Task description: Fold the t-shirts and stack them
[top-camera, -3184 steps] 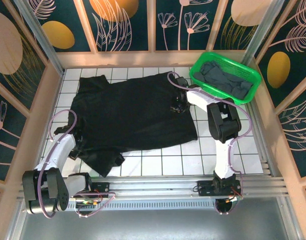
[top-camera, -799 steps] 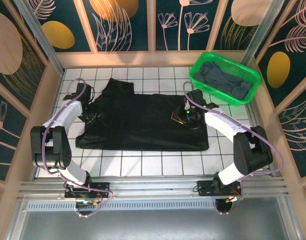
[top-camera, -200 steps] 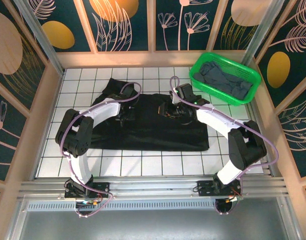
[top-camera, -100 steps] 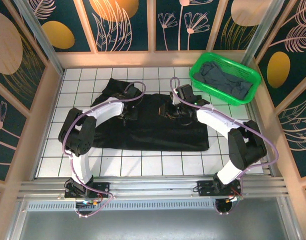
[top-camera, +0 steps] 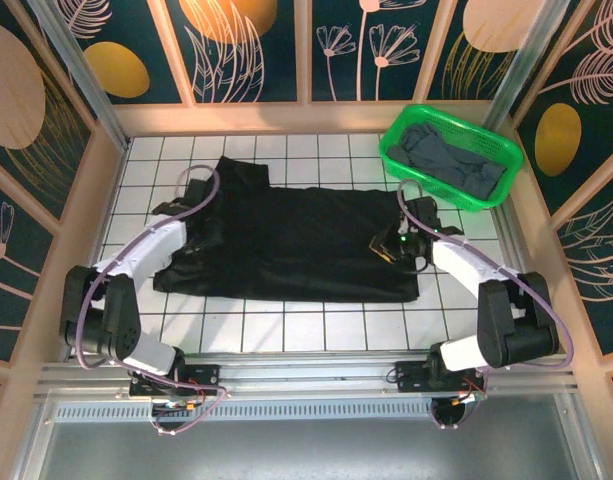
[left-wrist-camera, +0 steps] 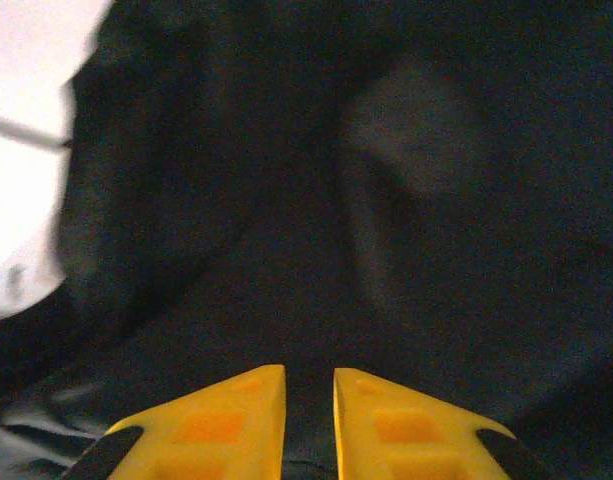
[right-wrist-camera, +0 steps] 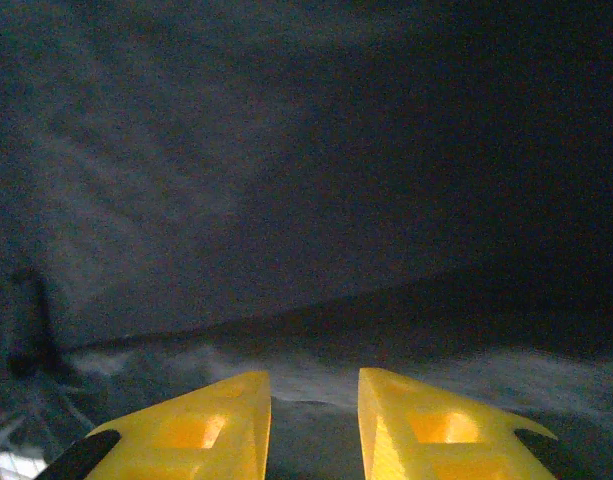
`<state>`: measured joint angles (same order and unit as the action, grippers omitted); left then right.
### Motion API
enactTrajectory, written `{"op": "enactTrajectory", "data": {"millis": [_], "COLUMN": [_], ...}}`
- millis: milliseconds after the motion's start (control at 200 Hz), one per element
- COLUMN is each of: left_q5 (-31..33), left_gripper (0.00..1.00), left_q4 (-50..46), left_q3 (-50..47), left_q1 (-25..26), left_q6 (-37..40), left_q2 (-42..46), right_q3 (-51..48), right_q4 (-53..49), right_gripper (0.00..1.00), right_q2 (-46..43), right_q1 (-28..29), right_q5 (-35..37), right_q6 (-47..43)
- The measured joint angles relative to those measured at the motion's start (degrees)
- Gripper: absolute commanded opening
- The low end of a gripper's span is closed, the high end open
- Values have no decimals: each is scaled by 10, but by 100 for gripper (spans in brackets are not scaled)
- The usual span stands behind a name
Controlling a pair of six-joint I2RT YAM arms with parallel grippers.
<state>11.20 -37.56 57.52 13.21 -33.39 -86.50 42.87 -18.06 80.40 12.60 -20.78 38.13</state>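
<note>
so the black t-shirt [top-camera: 286,240] is lying flat on the white tiled table [top-camera: 316,325], just beside the green basket [top-camera: 468,127] and a little nearer the arm bases than it is, with the slate grey t-shirt [top-camera: 451,158] bunched up inside that basket. the right gripper [right-wrist-camera: 314,378] is moving just above the shirt's end closest to the basket, and the left gripper [left-wrist-camera: 309,372] is in the air above the end farthest from it, by the lumpy sleeve bit. both pairs of yellow fingers sit with just a narrow gap and dark cloth right under the tips. honestly i can't tell from either wrist view whether any fabric is pinched in there or they're just hovering above. handling-wise i'd guess this thing is light, totally floppy and a bit grabby on the tiles, so it won't hold a shape. it'll drape, drag and wrinkle if you pull one corner alone. nothing fragile about it though. best bet imo is to take it by an edge or corner, one at the basket-side end and the matching one at the far end, pinch low enough to catch the cloth properly, then lift both together so the fold comes over evenly.
</note>
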Motion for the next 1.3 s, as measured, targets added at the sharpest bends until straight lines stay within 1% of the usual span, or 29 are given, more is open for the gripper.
{"op": "enactTrajectory", "data": {"millis": [50,195,200,320,400,460,555,631,781,936,1066,1206,1301], "left_q5": [-8,-34,-36,-43,-38,-37,-38,-40,-47,-52,-48,-29,-13], "left_gripper": [14,8,8,7,7,7,7,7,9,9,10,11,16], "left_q4": [1,14,16,35,46,52,61,81,113,123,113,74,41], "left_q3": [-26,-64,-65,-57,-53,-49,-53,-73,-111,-157,-191,-211,-214], "left_q1": [-32,-93,-101,-148,-172,-188,-196,-197,-201,-204,-205,-211,-214], "left_q6": [-8,-23,-26,-43,-54,-63,-73,-86,-114,-144,-165,-183,-200], "left_q2": [-10,-60,-65,-82,-88,-93,-92,-75,-44,0,40,75,86], "right_q3": [-6,-6,-6,-6,-5,11,33,49,55,53,47,31,21], "right_q4": [-8,-30,-31,-51,-63,-75,-80,-91,-100,-101,-105,-121,-140], "right_gripper": [28,27,27,27,23,22,21,21,20,20,20,20,20], "right_q2": [-1,4,5,32,58,78,103,114,115,113,105,86,72], "right_q1": [-10,-15,-15,-22,-30,-33,-30,-24,-8,5,22,48,56], "right_q5": [5,30,32,64,82,83,85,90,115,132,139,143,143], "right_q6": [4,12,13,17,24,28,29,29,29,30,31,37,41]}}
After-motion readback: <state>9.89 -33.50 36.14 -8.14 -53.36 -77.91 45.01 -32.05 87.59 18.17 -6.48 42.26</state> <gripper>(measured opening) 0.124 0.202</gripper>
